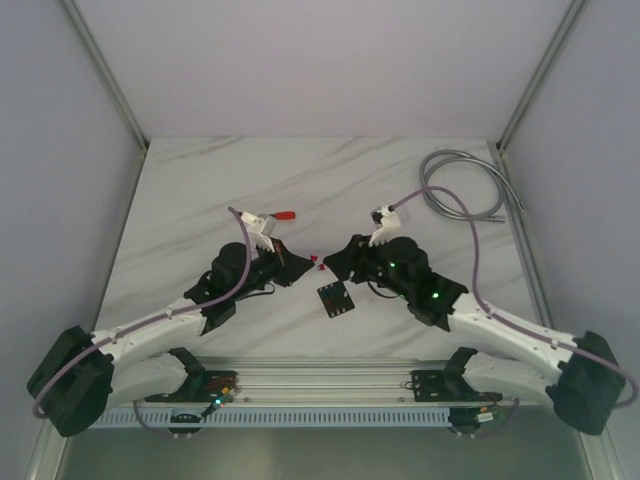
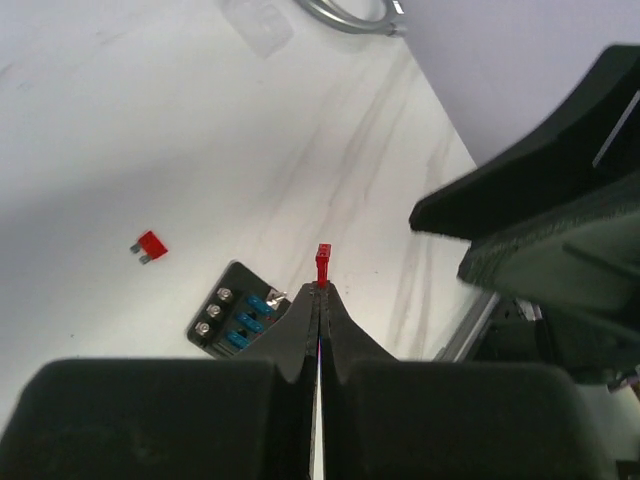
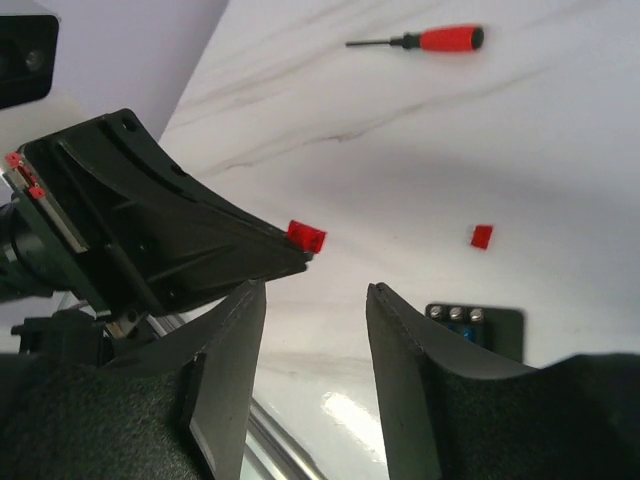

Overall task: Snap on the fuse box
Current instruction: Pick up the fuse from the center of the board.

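Observation:
The black fuse box (image 1: 336, 299) lies flat on the marble table between the two grippers. It also shows in the left wrist view (image 2: 235, 310), with blue fuses in its slots, and in the right wrist view (image 3: 480, 325). My left gripper (image 1: 303, 263) is shut on a tiny red fuse (image 2: 322, 265) that sticks out past its tips (image 2: 322, 291), held above the table just beyond the box. My right gripper (image 1: 340, 260) faces it with its jaws open and empty (image 3: 316, 288). The left gripper's red fuse (image 3: 306, 236) sits just beyond the right gripper's fingertips.
A loose red fuse (image 2: 150, 245) lies on the table near the box, also seen in the right wrist view (image 3: 481, 237). A red-handled screwdriver (image 1: 282, 215) lies behind the left arm. A clear lid (image 2: 258, 22) and a coiled grey cable (image 1: 465, 190) lie at the far right.

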`<state>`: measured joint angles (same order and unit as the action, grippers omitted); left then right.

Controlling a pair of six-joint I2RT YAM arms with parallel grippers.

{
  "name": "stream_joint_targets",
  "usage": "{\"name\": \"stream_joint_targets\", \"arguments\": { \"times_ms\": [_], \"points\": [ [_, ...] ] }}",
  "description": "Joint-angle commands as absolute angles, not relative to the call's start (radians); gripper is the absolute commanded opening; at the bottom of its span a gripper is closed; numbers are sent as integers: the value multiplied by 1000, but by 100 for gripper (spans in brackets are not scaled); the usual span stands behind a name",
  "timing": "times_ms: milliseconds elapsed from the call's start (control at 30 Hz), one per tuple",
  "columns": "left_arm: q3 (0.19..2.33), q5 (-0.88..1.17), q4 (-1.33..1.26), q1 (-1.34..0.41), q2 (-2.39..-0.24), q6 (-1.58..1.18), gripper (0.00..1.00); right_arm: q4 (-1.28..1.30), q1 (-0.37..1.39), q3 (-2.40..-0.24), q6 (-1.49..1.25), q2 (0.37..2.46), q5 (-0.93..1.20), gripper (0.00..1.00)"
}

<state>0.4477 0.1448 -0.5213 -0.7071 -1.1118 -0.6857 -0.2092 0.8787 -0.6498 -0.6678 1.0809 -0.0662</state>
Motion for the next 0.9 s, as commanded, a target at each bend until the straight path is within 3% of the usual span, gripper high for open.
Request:
{"name": "stream_joint_targets", "arguments": {
  "times_ms": [0,167,400,867],
  "points": [
    [472,279,-492,-704,-1033,-565,0,-296,811,-579,-479,935,139,52],
    [489,421,-474,-704,-985,-509,0,-282,736,-556,-362,819,360,53],
    [520,581,-501,-714,-966,-499,0,-267,712,-593,-289,837,564,53],
    [546,654,-527,-764,-959,-491,0,-341,711,-600,-299,871,706,44]
  ]
}}
